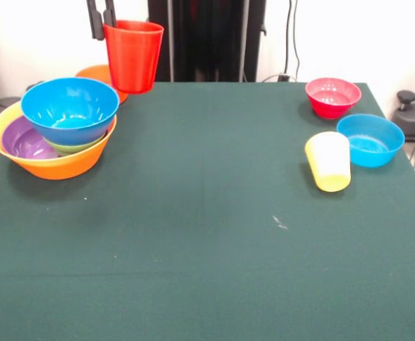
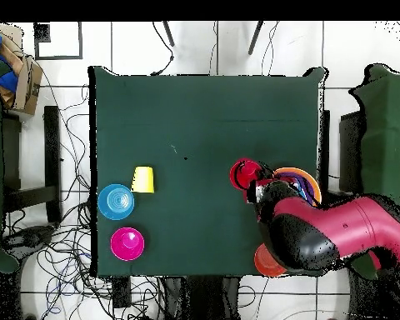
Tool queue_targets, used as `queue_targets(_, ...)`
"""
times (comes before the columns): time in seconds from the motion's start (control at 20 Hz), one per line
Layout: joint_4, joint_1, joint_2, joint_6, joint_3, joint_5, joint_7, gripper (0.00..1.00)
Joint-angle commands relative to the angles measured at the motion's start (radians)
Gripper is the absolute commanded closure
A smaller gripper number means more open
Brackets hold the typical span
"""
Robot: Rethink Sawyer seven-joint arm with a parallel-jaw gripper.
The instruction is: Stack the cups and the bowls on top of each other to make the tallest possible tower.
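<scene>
Front view: gripper [image 1: 101, 18] fingers pinching red cup's [image 1: 133, 55] rim, cup hanging upright above table, just right of the tower [image 1: 60, 133]. Risk: thin rim grip slipping, cup dropping, knocking tilted blue bowl [image 1: 69, 109] off.

Dark green worktop [image 1: 207, 234] with a small pale scuff mark [image 1: 279, 223] near its middle. Tangled black cables [image 2: 57, 250] lie on the white tiled floor [image 2: 70, 117] around it. A cardboard box [image 2: 24, 87] sits beside one corner.
</scene>
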Motion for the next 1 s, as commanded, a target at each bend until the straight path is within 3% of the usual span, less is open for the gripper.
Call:
queue_targets(0.05, -0.02, 0.017, 0.153, 0.012, -0.076, -0.136, -0.32, 1.0)
queue_targets(0.5, -0.031, -0.008, 0.188, 0.033, -0.05, -0.149, -0.352, 1.0)
queue_targets(1.0, -0.049, -0.051, 0.165, 0.116, 0.007, -0.052, -0.437, 1.0)
